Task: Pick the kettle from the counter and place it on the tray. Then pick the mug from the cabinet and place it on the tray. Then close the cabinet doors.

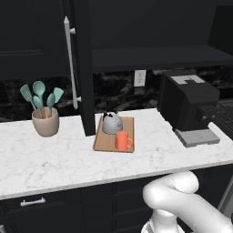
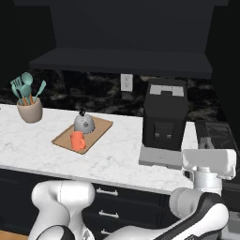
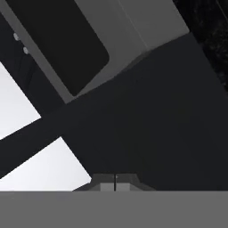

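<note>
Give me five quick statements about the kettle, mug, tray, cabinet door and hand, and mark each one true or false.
1. The kettle sits on the tray. True.
2. The mug is on the cabinet shelf. False: it stands on the tray, in front of the kettle.
3. The left cabinet door is open, swung out over the counter. True.
4. The hand is shut on the mug. False: its fingers are closed together on nothing.
5. The utensil pot stands on the tray. False: it stands on the counter, left of the tray.
</note>
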{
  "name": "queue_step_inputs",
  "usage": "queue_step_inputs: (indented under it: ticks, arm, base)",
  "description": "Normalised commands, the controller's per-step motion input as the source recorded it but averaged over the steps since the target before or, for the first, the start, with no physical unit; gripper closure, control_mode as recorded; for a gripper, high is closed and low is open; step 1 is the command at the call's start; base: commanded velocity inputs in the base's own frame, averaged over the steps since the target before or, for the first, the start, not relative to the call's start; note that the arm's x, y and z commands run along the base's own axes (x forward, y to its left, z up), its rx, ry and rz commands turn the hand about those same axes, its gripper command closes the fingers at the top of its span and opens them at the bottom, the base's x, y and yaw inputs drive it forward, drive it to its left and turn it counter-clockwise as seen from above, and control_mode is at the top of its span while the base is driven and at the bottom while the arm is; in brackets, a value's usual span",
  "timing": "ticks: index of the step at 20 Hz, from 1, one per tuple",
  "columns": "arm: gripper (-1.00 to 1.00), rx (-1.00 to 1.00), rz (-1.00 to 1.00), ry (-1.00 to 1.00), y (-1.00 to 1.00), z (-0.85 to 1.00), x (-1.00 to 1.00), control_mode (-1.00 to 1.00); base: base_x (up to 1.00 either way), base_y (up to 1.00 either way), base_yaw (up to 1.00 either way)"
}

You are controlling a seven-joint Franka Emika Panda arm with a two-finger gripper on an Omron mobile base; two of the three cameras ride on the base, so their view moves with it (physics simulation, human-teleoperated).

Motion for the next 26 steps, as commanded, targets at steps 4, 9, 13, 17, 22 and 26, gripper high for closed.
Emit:
queue_step_inputs:
  ticks: [4,9,13,17,22,26]
  arm:
    - [1.0,0.08,-0.04,-0.01,-0.28,0.47,0.0,-1.0]
    - [1.0,0.03,-0.04,0.0,-0.19,0.31,0.02,-1.0]
    - [1.0,0.05,-0.02,0.0,-0.33,0.04,0.09,-1.0]
    - [1.0,0.07,0.0,0.0,-0.28,0.0,0.18,-1.0]
    - [1.0,0.07,0.0,0.0,-0.22,0.0,0.19,-1.0]
    - [1.0,0.06,0.0,-0.04,-0.08,0.0,0.01,-1.0]
  base:
    - [0.0,0.0,0.0]
    - [0.0,0.0,0.0]
    - [0.0,0.0,0.0]
    - [0.0,0.0,0.0]
    - [0.0,0.0,0.0]
    - [0.0,0.0,0.0]
